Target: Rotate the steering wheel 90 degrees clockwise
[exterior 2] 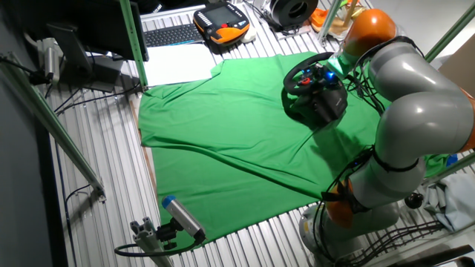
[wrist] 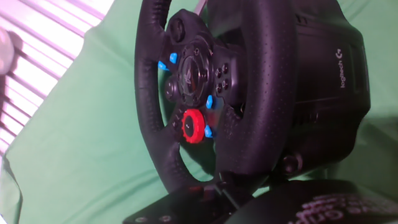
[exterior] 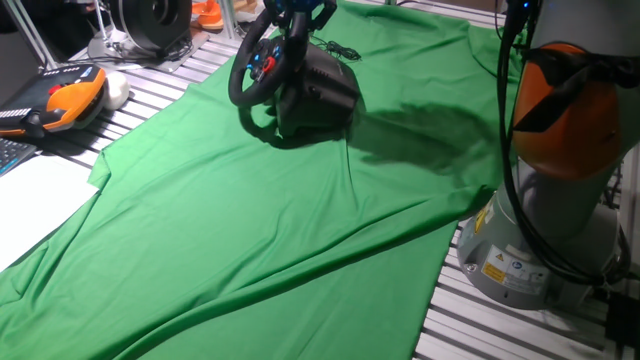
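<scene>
The black steering wheel [exterior: 252, 62] stands tilted on its bulky black base [exterior: 322, 92] at the far end of the green cloth [exterior: 260, 230]. Its hub carries a red dial [wrist: 194, 127] and small blue buttons. My gripper [exterior: 295, 18] is at the top of the rim and looks shut on it. In the hand view the rim [wrist: 267, 93] fills the frame and runs down to my gripper [wrist: 249, 199], where a textured fingertip [wrist: 323, 208] shows. In the other fixed view the wheel [exterior 2: 303, 81] sits beside my gripper [exterior 2: 328, 73].
An orange teach pendant [exterior: 68, 100] and a white sheet [exterior: 30, 205] lie left of the cloth. A black-and-silver disc device [exterior: 150, 20] stands behind. My arm's base [exterior: 545, 230] stands at the right. A keyboard [exterior 2: 171, 35] lies at the back.
</scene>
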`<state>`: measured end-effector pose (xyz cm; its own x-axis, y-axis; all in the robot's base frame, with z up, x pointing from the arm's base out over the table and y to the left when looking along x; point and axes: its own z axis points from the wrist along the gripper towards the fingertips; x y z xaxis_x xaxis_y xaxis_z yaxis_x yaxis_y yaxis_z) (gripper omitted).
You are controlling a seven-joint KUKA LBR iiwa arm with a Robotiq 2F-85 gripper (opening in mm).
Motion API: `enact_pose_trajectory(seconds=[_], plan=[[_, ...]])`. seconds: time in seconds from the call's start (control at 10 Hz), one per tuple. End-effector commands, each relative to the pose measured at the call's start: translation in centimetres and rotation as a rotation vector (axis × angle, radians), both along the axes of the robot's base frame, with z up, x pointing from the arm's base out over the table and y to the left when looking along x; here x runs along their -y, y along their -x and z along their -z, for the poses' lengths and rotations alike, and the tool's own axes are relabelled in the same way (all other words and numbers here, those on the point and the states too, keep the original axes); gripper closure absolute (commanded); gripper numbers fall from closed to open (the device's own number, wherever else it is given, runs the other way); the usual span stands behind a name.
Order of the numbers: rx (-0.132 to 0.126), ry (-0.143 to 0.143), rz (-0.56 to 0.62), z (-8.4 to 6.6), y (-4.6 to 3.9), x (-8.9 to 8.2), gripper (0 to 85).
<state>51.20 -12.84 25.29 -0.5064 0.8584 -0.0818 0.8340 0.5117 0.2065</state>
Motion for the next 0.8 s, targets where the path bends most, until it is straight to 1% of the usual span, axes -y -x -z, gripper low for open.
enact_pose_trajectory(seconds=[0.0,0.2,0.3,0.4,0.7], plan=[[0.006,0.003,0.008,0.2,-0.02,-0.2,85.0],[0.022,0.010,0.040,0.5,0.04,-0.8,85.0],[0.030,0.014,0.056,0.5,-0.06,-1.1,85.0],[0.033,0.019,0.061,0.6,-0.11,-1.2,85.0],[0.042,0.020,0.076,0.9,-0.27,-1.3,85.0]])
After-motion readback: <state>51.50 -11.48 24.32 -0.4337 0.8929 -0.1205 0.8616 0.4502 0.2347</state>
